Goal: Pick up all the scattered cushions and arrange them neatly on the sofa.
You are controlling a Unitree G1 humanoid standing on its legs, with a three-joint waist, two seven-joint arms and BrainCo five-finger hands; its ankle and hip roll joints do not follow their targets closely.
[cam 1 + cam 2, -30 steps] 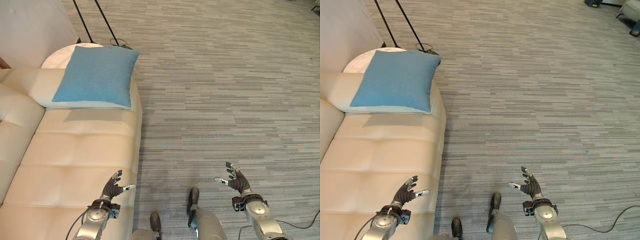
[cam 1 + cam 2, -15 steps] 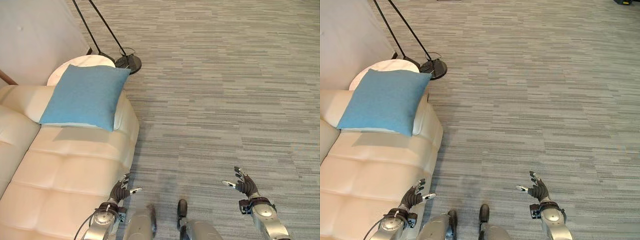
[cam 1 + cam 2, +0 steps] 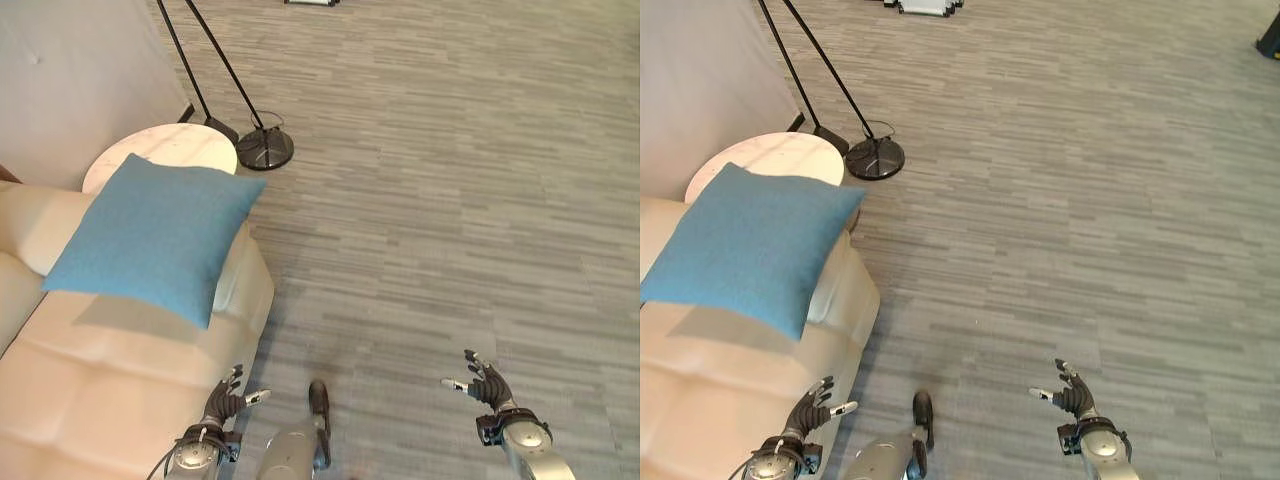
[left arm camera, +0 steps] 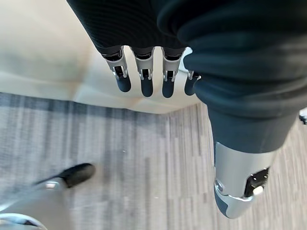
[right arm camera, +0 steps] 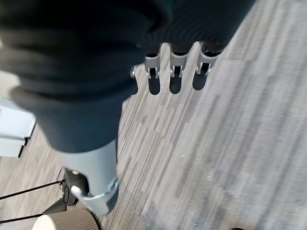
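Square blue cushion [image 3: 150, 237], plain fabric

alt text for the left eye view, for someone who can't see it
A blue cushion lies on the arm end of a cream sofa, beside a round white side table and a black floor lamp base on grey striped carpet. At the bottom edge, the robot's left hand and right hand are both open and hold nothing.
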